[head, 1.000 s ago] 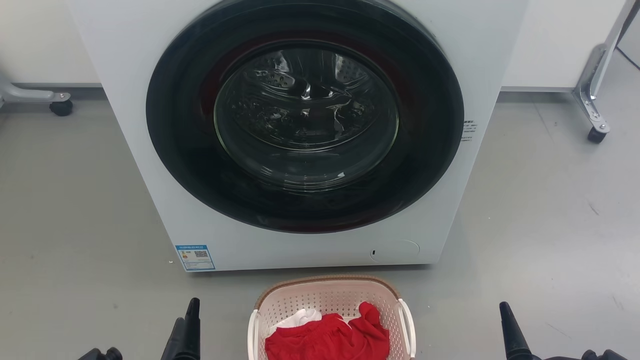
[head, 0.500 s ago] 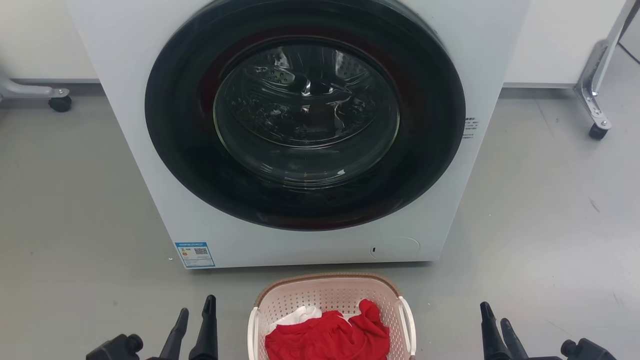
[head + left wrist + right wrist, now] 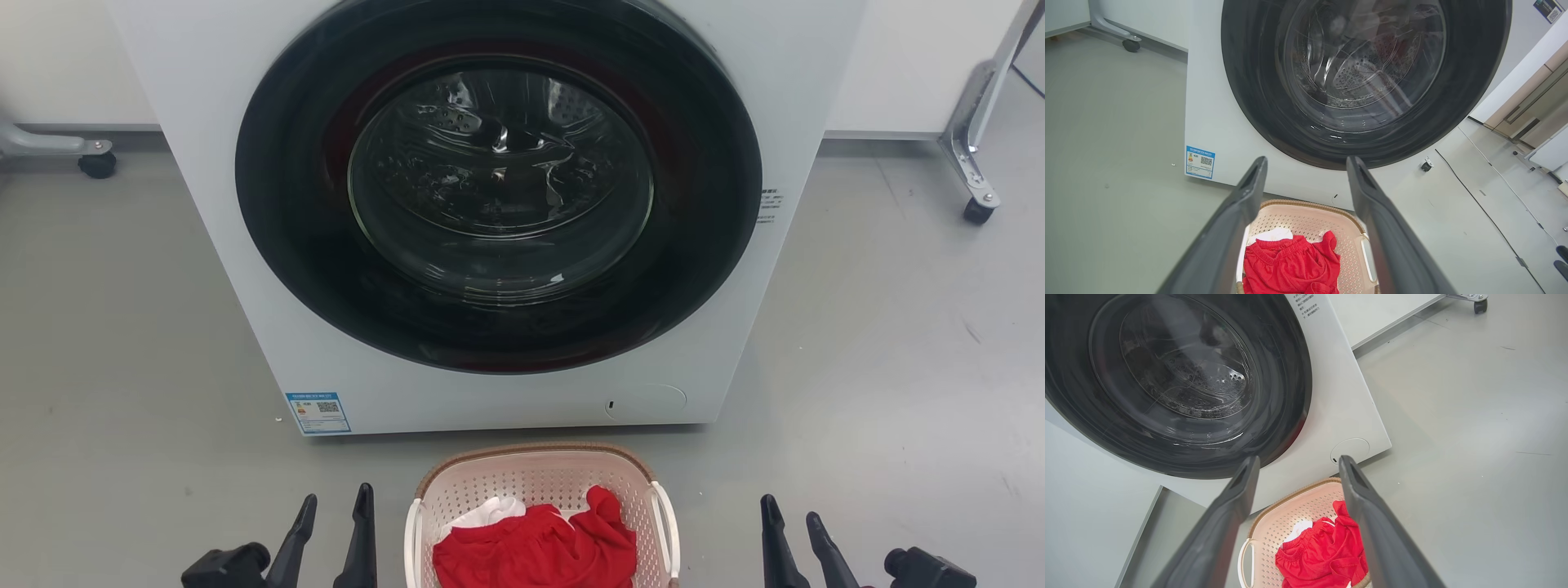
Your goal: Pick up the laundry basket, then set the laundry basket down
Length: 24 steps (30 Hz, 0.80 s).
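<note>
Laundry basket (image 3: 535, 483): matt perf. plastic w/ woven-look rim. Red garment (image 3: 535, 557): soft cloth. Washer door (image 3: 500, 180): glossy glass. Floor (image 3: 122, 327): smooth, matt.

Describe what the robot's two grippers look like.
The left gripper and right gripper match: each has two long, matte dark-grey jaws that taper to narrow tips, with a shallow recess near each tip. Each base is black and rounded.
</note>
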{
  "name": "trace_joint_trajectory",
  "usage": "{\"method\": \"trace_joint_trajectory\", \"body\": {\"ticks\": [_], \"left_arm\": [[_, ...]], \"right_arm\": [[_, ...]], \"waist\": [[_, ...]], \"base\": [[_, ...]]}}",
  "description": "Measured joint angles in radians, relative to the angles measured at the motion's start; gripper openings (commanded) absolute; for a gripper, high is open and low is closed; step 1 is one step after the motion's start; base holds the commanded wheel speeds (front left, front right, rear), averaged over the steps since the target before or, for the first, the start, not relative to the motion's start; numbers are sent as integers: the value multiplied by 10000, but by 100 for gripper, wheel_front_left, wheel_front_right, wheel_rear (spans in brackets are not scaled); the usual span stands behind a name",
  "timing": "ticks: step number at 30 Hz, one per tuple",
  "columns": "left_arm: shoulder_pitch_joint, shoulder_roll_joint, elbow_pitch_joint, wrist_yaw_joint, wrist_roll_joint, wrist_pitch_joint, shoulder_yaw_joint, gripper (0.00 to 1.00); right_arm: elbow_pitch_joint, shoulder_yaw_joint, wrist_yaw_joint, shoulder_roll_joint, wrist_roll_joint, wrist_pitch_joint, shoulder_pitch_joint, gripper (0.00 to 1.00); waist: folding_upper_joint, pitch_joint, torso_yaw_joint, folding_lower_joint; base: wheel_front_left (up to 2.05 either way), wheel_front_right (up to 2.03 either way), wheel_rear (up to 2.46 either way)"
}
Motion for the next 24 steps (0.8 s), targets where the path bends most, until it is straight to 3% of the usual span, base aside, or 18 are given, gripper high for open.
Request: {"method": "trace_joint_trajectory", "body": {"ticks": [24], "left_arm": [[-22, 13, 276, 612, 3329, -901, -633, 100]], "right_arm": [[-13, 976, -606, -50, -3319, -928, 16, 100]], "waist": [[0, 150, 4, 0]], "base": [[0, 0, 0]]}}
